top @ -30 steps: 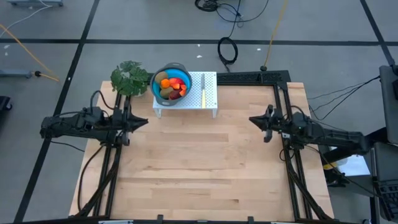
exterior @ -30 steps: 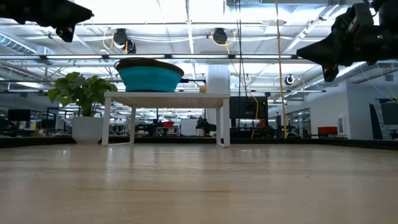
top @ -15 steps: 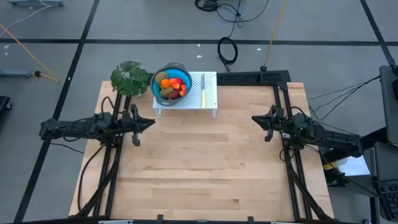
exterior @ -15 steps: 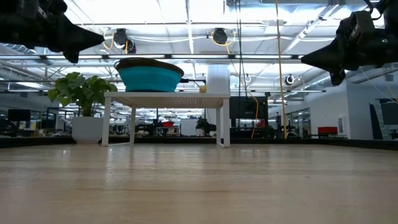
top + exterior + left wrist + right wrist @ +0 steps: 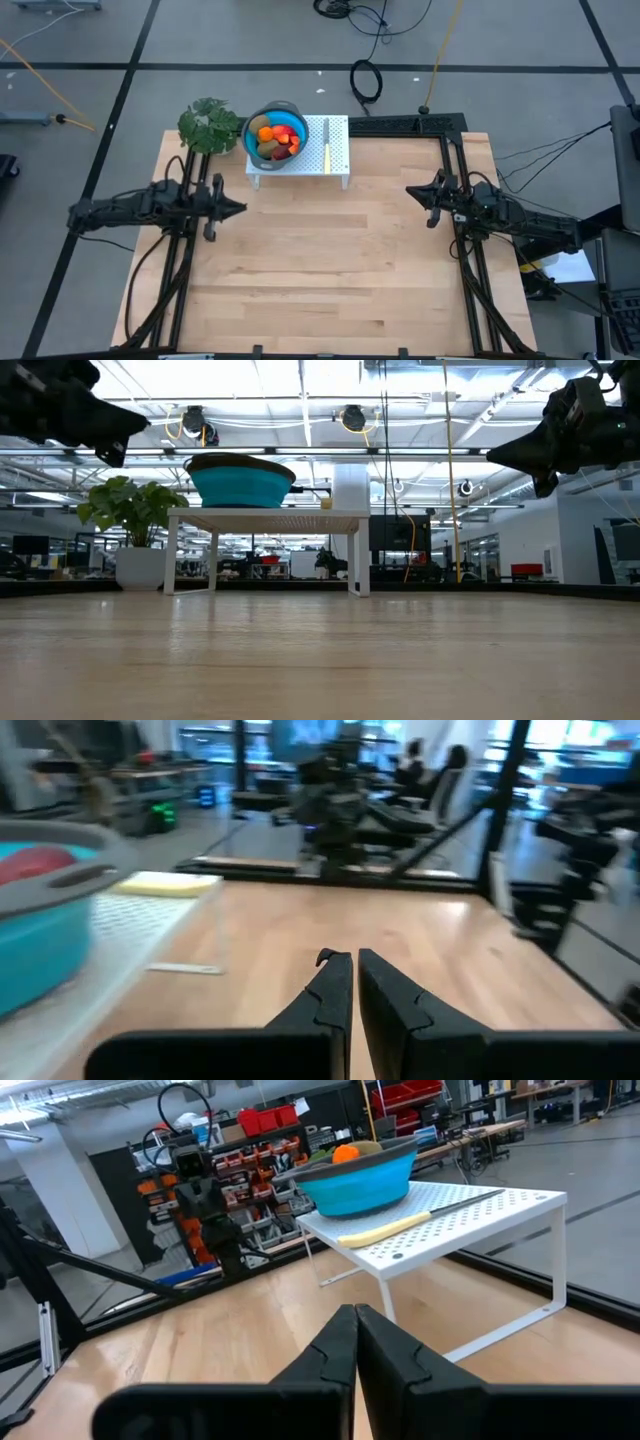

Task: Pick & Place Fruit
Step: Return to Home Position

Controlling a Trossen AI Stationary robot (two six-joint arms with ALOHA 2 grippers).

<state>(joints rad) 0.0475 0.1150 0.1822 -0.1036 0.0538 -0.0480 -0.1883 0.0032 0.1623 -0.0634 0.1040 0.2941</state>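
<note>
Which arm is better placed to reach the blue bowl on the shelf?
Likely the left: the left gripper hangs nearer the bowl, at the shelf's left end; the knife lies between it and the right gripper.

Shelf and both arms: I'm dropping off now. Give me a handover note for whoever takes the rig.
Left gripper: jaws shut, empty, held above the left side of the table, pointing toward the middle.
Right gripper: jaws shut, empty, above the right side, pointing toward the middle.
Fruit: every piece in view lies in the blue bowl on the white shelf at the far edge. The knife lies on the shelf beside the bowl.
Done: no fruit shows on the tabletop.
Left: probably only parking both arms.
</note>
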